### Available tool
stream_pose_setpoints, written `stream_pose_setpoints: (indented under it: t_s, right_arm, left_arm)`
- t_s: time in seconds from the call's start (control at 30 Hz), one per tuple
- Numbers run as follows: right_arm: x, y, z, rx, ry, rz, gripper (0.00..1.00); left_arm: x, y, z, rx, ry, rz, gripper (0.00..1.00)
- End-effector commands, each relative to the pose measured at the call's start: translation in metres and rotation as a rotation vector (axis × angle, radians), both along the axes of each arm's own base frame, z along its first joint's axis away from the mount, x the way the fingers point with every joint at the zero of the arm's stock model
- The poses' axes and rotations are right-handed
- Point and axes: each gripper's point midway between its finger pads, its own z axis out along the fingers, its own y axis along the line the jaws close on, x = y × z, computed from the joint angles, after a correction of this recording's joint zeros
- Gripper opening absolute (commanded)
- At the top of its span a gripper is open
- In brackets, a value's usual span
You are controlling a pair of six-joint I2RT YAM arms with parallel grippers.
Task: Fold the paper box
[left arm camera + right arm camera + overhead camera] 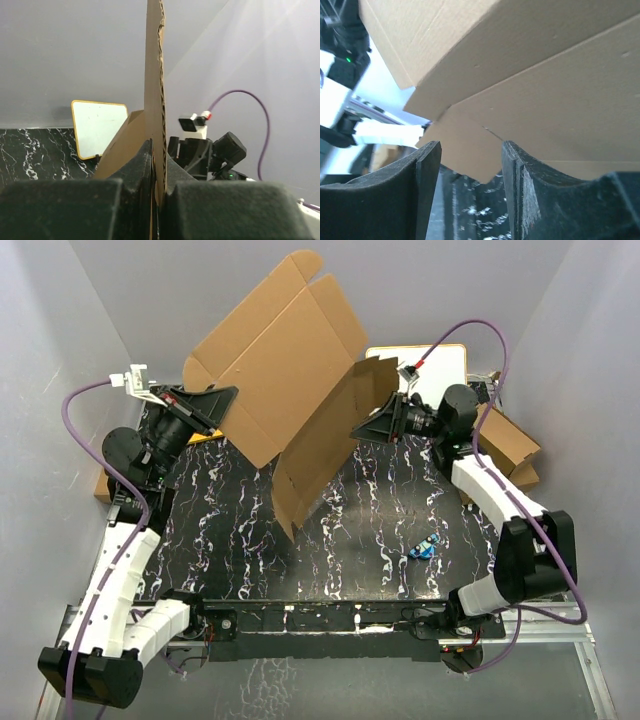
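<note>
The paper box [280,370] is a large brown cardboard sheet held up off the table, with one panel [325,445] folded down towards the mat. My left gripper [228,395] is shut on its left edge. In the left wrist view the corrugated edge [154,75] stands upright, pinched in the left gripper [159,165]. My right gripper [358,428] is at the folded panel's right side. In the right wrist view the right gripper [470,150] is open, and a cardboard flap corner [465,145] hangs by the gap without being pinched.
A black marbled mat [380,530] covers the table. A white card with a yellow rim [440,358] lies at the back right, also in the left wrist view [99,127]. A smaller brown box [510,445] sits at the right. A small blue object [424,546] lies on the mat.
</note>
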Motion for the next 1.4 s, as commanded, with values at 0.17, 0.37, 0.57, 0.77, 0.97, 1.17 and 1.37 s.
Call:
stream_pose_setpoints:
  t_s: [0.17, 0.37, 0.57, 0.77, 0.97, 1.17, 1.37]
  right_arm:
    - [0.016, -0.071, -0.006, -0.275, -0.476, -0.148, 0.77]
    - [0.030, -0.133, -0.038, -0.315, -0.472, -0.200, 0.87]
    - [0.048, -0.148, -0.071, -0.437, -0.544, -0.218, 0.90]
    - [0.065, -0.149, -0.087, -0.470, -0.798, -0.192, 0.99]
    - [0.114, -0.159, -0.092, -0.487, -0.825, -0.238, 0.99]
    - [0.135, -0.130, -0.094, -0.449, -0.826, -0.172, 0.96]
    - [0.126, -0.116, -0.098, -0.415, -0.765, -0.143, 0.56]
  left_arm:
    - [-0.003, 0.022, 0.036, -0.159, -0.037, -0.139, 0.00]
    - [0.006, 0.026, 0.004, -0.235, 0.077, -0.282, 0.00]
    - [0.011, 0.032, -0.026, -0.276, 0.139, -0.330, 0.00]
    - [0.019, 0.040, -0.030, -0.278, 0.150, -0.327, 0.00]
    - [0.022, 0.047, -0.029, -0.282, 0.155, -0.343, 0.00]
    - [0.021, 0.048, -0.031, -0.271, 0.166, -0.350, 0.00]
    - [0.024, 0.053, -0.033, -0.270, 0.163, -0.336, 0.00]
